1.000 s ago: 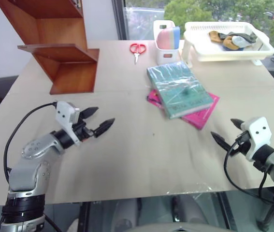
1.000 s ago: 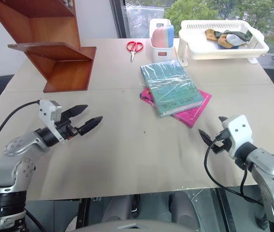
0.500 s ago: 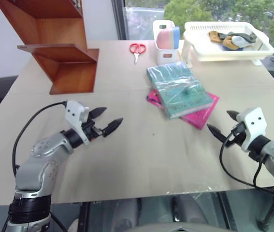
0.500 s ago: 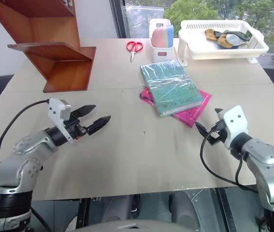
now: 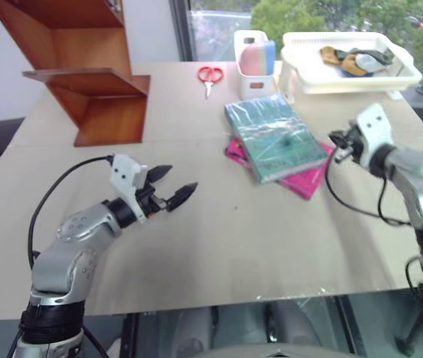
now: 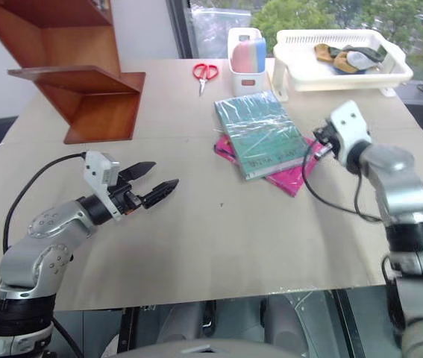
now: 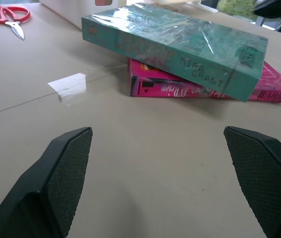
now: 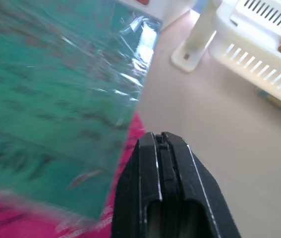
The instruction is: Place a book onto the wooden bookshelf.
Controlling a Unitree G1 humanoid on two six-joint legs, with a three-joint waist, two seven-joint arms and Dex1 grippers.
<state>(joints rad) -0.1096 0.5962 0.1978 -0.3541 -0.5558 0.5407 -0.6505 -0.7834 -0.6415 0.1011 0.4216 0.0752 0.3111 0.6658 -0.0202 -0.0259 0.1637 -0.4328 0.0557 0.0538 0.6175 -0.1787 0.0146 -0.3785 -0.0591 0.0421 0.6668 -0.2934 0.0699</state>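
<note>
The teal-green book (image 5: 274,138) in clear wrap lies on a thinner magenta-pink book (image 5: 312,177) at mid table. The wooden bookshelf (image 5: 92,82) stands at the far left corner. My right gripper (image 5: 335,142) is at the books' right edge. In the right wrist view its fingers (image 8: 160,148) are pressed shut with nothing between them, hovering by the book (image 8: 56,99) and the pink cover; whether they touch either I cannot tell. My left gripper (image 5: 181,179) is open over bare table to the left of the books. Its wide-apart fingers (image 7: 71,168) point toward the book (image 7: 180,44).
Red scissors (image 5: 211,74) lie at the far middle. Beside them stands a white holder (image 5: 254,56) with pink and blue items. A white basket tray (image 5: 345,74) holding small things sits at the far right. Open table lies between the left gripper and the books.
My right arm has swung forward and up from the near right table edge to the books' right side, and its fingers have closed. The left gripper has drifted slightly right, still open.
</note>
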